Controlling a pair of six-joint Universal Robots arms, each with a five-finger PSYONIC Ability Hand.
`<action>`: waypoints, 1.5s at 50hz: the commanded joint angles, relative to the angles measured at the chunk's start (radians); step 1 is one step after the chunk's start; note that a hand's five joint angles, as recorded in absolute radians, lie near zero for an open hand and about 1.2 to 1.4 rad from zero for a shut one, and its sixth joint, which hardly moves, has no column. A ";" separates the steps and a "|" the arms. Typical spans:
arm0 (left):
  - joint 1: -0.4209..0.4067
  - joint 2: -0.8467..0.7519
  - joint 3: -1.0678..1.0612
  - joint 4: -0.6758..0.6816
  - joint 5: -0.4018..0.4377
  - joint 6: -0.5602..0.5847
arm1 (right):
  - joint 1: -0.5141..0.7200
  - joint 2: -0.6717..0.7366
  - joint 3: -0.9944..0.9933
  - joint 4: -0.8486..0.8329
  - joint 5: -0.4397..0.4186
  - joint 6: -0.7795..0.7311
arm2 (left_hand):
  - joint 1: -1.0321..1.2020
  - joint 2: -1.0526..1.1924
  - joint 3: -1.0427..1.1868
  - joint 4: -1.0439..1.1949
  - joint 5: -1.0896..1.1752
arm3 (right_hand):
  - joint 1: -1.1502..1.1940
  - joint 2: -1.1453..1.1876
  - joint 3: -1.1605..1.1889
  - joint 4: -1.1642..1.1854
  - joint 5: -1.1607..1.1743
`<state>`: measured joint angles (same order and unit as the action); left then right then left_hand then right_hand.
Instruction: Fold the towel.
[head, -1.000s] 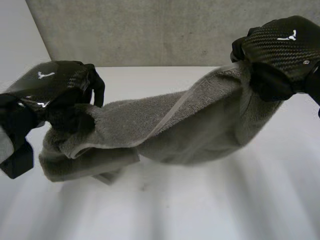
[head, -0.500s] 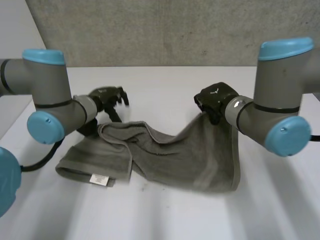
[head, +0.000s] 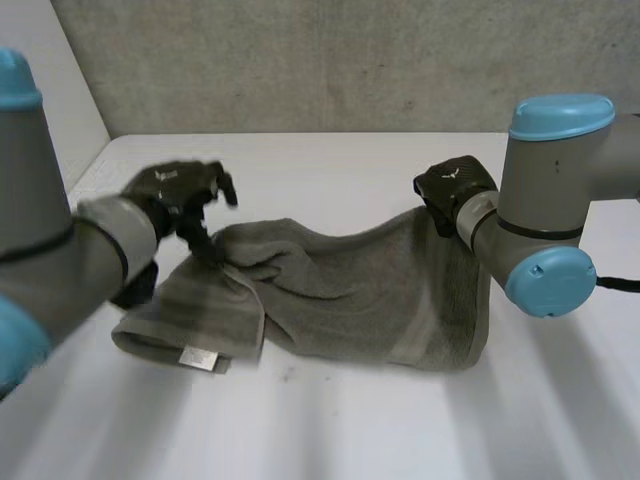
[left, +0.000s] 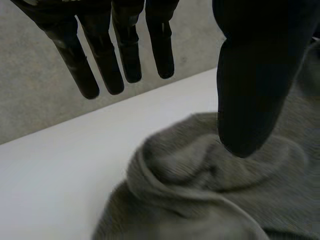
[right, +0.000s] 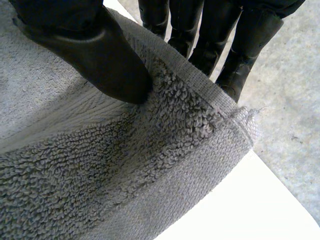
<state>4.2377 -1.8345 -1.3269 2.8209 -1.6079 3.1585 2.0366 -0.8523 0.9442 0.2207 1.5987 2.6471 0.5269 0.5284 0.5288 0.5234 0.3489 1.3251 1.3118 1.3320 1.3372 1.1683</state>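
While the soft grey terry towel (head: 350, 290) lay spread across the white bench (head: 330, 430), only one hand had hold of it. The right hand (head: 455, 190) pinched the far right corner, with its thumb (right: 95, 45) pressed on top and its fingers (right: 245, 40) tucked behind the edge, so that corner was lifted a little off the bench. That grip probably kept the corner ready to carry across. The left hand (head: 170, 190) held nothing. Its fingers (left: 120, 55) were straight and spread above the bench, and its thumb hung just over a bump in the cloth near the towel's left end. That end was already doubled over, with a small white label (head: 196, 357) showing. The fold looked only partly done.
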 joint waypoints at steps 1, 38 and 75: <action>-0.162 0.066 -0.161 0.037 -0.281 -0.049 | -0.001 -0.001 0.022 -0.003 -0.002 -0.001 | 0.194 0.193 0.193 0.198 0.198 | 0.071 0.084 0.064 0.059 0.053; -0.259 -0.385 0.032 0.054 -0.422 -0.279 | 0.010 -0.010 0.156 -0.098 -0.002 -0.006 | -0.252 -0.253 -0.254 -0.248 -0.248 | 0.071 0.084 0.064 0.059 0.053; -0.223 -0.463 0.221 0.046 -0.532 -0.236 | 0.011 -0.001 0.183 -0.116 -0.008 -0.041 | 0.441 0.440 0.439 0.445 0.445 | 0.071 0.084 0.064 0.059 0.053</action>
<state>4.0034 -2.3074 -1.1075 2.8714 -2.1446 2.9094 2.0468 -0.8544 1.1233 0.1060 1.5909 2.6127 0.8393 0.8417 0.8413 0.8419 0.6640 1.3251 1.3118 1.3320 1.3372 1.1684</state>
